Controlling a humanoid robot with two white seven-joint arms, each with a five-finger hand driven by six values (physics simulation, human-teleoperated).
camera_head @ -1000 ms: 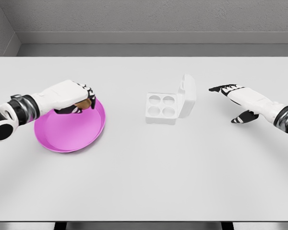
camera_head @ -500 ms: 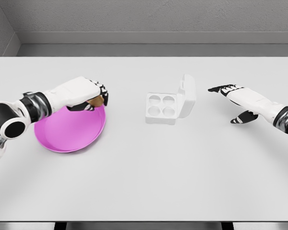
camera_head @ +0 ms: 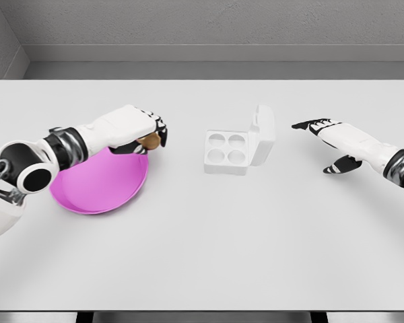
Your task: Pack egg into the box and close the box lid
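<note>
Clutching brown egg (camera_head: 148, 141), left robot hand (camera_head: 136, 129) curled tight.

Left hand (camera_head: 140, 130): carried rightward from over the pink plate (camera_head: 87, 195) to its right rim, nearer the white box (camera_head: 227, 153).
Egg (camera_head: 148, 141): moved along in the curled fingers, now at the plate's right rim.
Left forearm: swung further into view, reaching farther right.
</note>
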